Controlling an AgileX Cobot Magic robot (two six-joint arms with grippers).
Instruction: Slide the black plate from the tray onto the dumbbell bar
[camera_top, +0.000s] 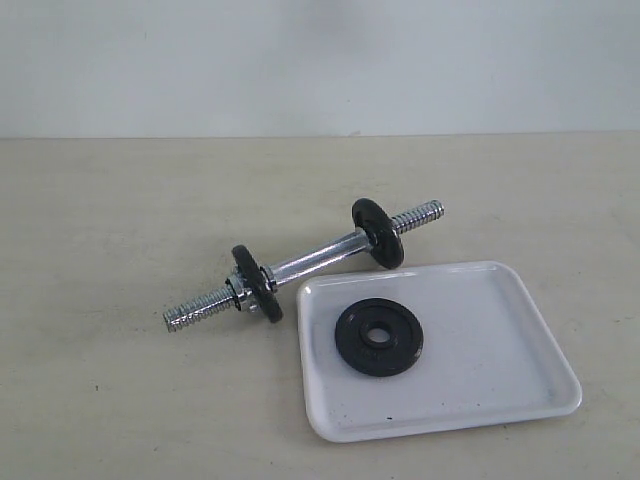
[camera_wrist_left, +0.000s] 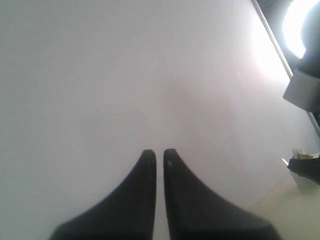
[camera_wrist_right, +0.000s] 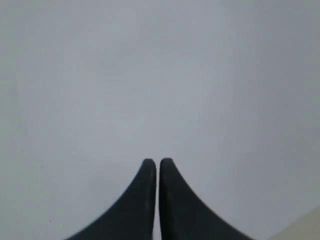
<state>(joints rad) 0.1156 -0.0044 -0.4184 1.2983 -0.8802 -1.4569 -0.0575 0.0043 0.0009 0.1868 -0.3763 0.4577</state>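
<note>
The black plate lies flat in the white tray, towards the tray's left side. To the tray's upper left the chrome dumbbell bar rests diagonally on the table, carrying two black discs, one by each threaded end. Neither arm shows in the exterior view. My left gripper is shut with nothing between its black fingers, facing a plain white wall. My right gripper is likewise shut and empty before a blank grey-white surface. No task object appears in either wrist view.
The beige table stretches to a pale wall behind. In the left wrist view a bright lamp and a dark fixture sit at the picture's side.
</note>
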